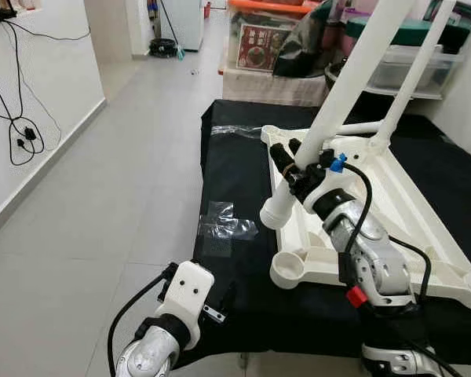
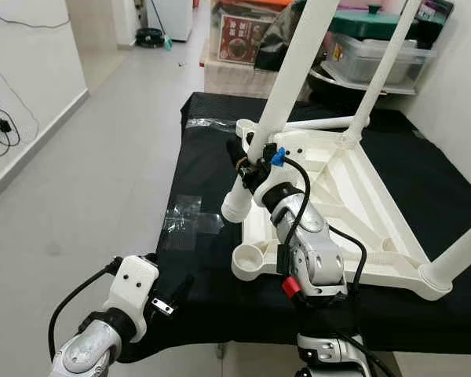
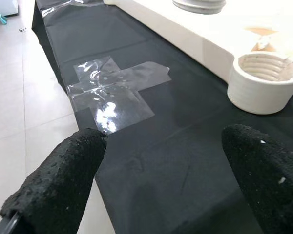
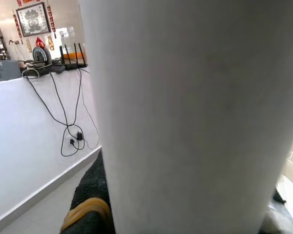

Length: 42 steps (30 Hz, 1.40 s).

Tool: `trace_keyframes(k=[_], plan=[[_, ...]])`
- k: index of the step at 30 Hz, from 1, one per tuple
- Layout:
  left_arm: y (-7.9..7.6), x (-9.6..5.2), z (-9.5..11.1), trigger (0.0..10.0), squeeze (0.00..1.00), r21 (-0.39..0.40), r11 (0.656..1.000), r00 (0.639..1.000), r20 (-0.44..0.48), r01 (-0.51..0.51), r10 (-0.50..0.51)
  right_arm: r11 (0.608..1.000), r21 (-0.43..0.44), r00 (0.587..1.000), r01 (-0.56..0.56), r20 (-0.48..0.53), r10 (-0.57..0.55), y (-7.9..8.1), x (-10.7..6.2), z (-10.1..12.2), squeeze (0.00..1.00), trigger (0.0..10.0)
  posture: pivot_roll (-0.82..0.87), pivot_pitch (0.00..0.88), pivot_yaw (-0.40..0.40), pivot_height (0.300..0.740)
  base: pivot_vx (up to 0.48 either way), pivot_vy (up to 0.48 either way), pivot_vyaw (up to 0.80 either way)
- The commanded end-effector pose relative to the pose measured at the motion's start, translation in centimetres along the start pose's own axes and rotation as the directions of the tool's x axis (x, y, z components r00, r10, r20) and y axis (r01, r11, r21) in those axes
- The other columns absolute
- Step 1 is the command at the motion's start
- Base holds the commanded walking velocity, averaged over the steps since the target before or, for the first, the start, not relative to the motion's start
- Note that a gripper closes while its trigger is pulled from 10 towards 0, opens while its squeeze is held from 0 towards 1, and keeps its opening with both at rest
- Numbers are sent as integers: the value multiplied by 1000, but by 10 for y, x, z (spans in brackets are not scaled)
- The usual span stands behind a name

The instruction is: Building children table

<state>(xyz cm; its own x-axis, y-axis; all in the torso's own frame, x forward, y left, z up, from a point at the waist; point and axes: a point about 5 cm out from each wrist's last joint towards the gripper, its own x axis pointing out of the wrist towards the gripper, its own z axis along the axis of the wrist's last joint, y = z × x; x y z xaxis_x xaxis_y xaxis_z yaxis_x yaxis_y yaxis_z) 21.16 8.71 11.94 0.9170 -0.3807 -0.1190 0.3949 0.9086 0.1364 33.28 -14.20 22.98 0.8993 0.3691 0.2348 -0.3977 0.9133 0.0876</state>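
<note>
Table leg in my right gripper, lining up on the empty corner socket.
Clamped near the threaded end for control; leg leans centre-frame above upturned tabletop. Left gripper spread, idle bottom left.

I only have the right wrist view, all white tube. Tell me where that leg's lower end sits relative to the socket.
Observer: The white leg is tilted; its lower end hangs above the tabletop, beside the empty corner socket, not in it.
Operator: Report the right gripper.
Observer: The right gripper has its jaws shut around the leg near that lower end.
Operator: Now the left.
Observer: The left gripper hovers with jaws open over the black cloth, by a patch of clear tape.
</note>
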Motion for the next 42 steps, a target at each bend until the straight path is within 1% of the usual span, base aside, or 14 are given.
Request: trace_keyframes(k=[1,10,16,18,20,23,25,26,27,28,30,33,36,42], plan=[[-2,0,-1,10000,0,14,1000,1000,-4,9,-9,1000,-10,1000,12,10,-12,-2,-2,-1,0,10000,62,50,-100,740,0,-454,0],[-1,1,-4,10000,0,21,1000,1000,-14,8,-8,1000,3,1000,18,5,-18,-3,-3,-5,0,10000,64,47,-95,740,0,-475,0],[3,2,-6,10000,0,13,1000,999,-29,-14,14,1000,5,1000,11,12,-11,-4,2,-2,0,10000,65,60,-90,740,0,0,0],[3,2,-5,10000,0,12,1000,1000,-27,-15,15,995,47,996,-84,4,84,2,5,0,0,10000,70,59,-93,740,0,0,0],[3,2,-5,10000,0,12,1000,1000,-27,-15,15,995,47,996,-84,4,84,2,5,0,0,10000,70,59,-93,740,0,0,0],[4,2,-4,10000,0,4,1000,1000,-24,-16,16,951,108,956,-290,-20,293,11,12,9,0,10000,62,66,-87,740,0,0,0],[4,2,-4,10000,0,4,1000,1000,-24,-16,16,951,108,956,-290,-20,293,11,12,9,0,10000,62,66,-87,740,0,0,0],[4,1,-4,10000,0,2,1000,1000,-22,-17,17,928,92,931,-361,-31,365,13,15,14,0,10000,63,70,-93,740,0,0,0],[4,1,-4,10000,0,2,1000,1000,-22,-17,17,928,92,931,-361,-31,365,13,15,14,0,10000,63,70,-93,740,0,0,0],[4,0,-3,10000,0,0,1000,1000,-17,-21,21,908,92,910,-409,-31,413,12,20,20,0,10000,56,68,-99,740,0,0,0],[3,-2,-2,10000,0,-14,999,999,-12,-33,33,914,53,914,-402,-30,404,5,35,28,0,10000,71,56,-100,740,0,0,0],[3,-4,-3,10000,0,-25,999,999,-14,-38,38,924,35,924,-380,-26,381,2,42,30,0,10000,74,48,-103,740,-87,123,0],[2,-6,-3,10000,0,-27,999,999,-17,-36,35,923,35,923,-383,-24,384,2,44,30,0,10000,75,43,-104,740,-175,355,0],[0,-8,-7,10000,0,-15,1000,999,-38,-27,26,908,51,909,-415,-24,416,5,46,29,0,10000,86,23,-107,740,0,0,0]])
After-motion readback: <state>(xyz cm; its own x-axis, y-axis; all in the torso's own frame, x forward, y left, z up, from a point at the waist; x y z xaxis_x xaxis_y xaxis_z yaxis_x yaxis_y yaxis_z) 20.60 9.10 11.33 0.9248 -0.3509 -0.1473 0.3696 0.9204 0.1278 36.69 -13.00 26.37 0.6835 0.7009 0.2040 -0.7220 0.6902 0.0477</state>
